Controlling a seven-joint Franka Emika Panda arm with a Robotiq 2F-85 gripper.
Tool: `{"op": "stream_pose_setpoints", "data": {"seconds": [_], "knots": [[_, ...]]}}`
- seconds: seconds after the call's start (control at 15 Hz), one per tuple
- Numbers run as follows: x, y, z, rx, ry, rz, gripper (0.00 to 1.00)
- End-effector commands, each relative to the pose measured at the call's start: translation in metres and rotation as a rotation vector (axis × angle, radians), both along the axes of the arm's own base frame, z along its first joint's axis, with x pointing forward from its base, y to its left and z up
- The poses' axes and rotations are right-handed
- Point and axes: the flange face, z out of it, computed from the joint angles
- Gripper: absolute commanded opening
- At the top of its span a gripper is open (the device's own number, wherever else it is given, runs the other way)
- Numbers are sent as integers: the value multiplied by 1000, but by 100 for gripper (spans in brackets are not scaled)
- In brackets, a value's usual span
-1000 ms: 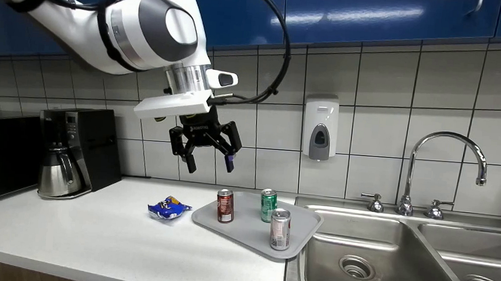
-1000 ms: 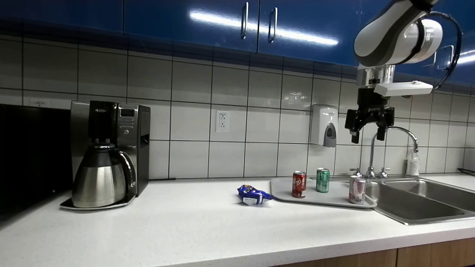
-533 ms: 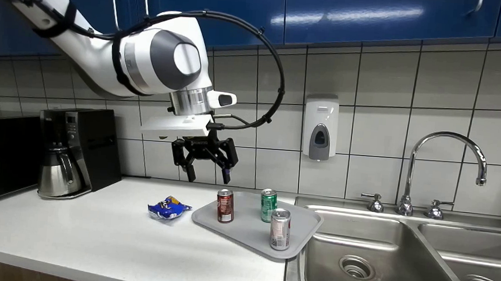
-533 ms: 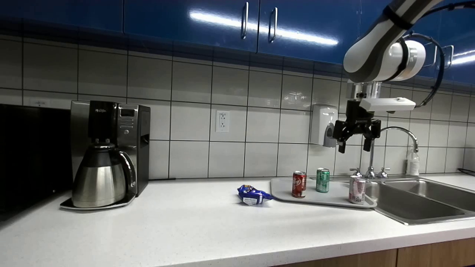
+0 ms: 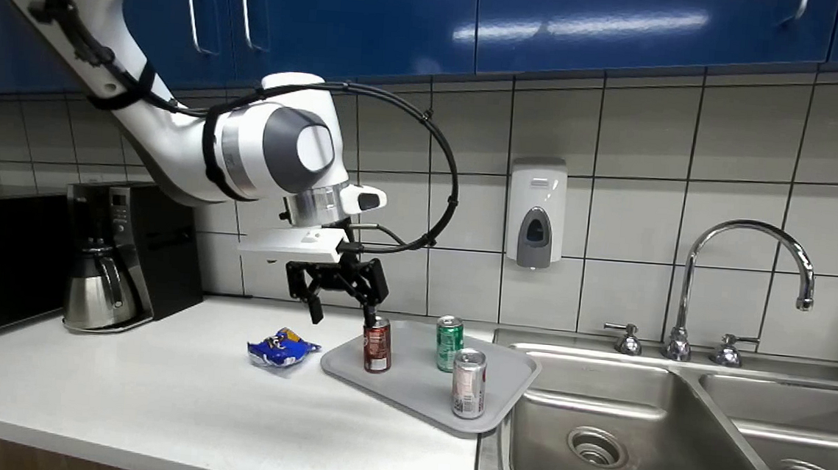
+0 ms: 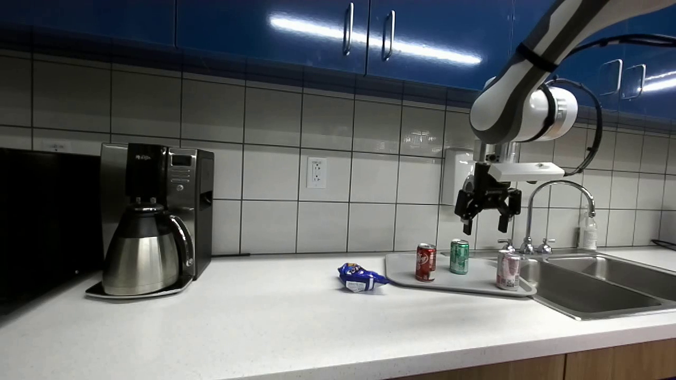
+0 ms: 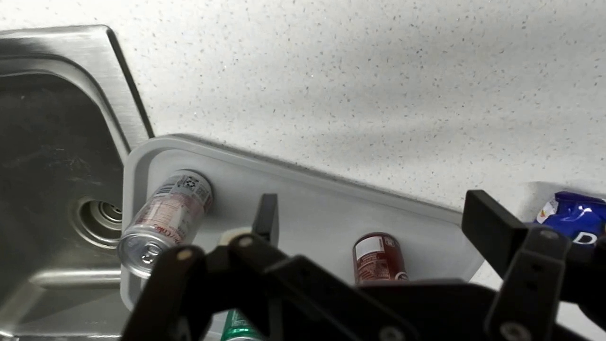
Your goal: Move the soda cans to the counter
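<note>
Three soda cans stand upright on a grey tray [image 5: 412,386]: a red can [image 5: 377,351], a green can [image 5: 448,346] and a silver can [image 5: 468,389]. They also show in an exterior view: red can [image 6: 425,262], green can [image 6: 459,257], silver can [image 6: 508,272]. The tray lies on the white counter [image 5: 179,395]. My gripper [image 5: 343,318] is open and empty, above the cans; one finger overlaps the red can's top there. In the wrist view the gripper [image 7: 374,213] has the red can [image 7: 377,258] between its fingers, lower down; the gripper body hides its top. The green can [image 7: 238,327] is mostly hidden.
A blue snack bag [image 5: 282,348] lies on the counter beside the tray. The sink [image 5: 599,395] with a tall faucet [image 5: 688,283] adjoins the tray. A coffee maker [image 6: 148,227] stands farther along the counter. A soap dispenser [image 5: 536,212] hangs on the wall.
My gripper has moved down toward the tray, staying open; in an exterior view it has also shifted left. The cans, tray and bag have not moved.
</note>
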Motion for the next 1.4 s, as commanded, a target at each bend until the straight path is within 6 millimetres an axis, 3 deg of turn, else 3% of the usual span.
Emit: {"op": "stream_pose_setpoints", "data": {"seconds": [0.0, 0.73, 1.33], "knots": [[24, 9, -13, -1, -11, -44, 100], [82, 22, -49, 22, 20, -178, 100], [120, 21, -59, 29, 40, -231, 100]]}}
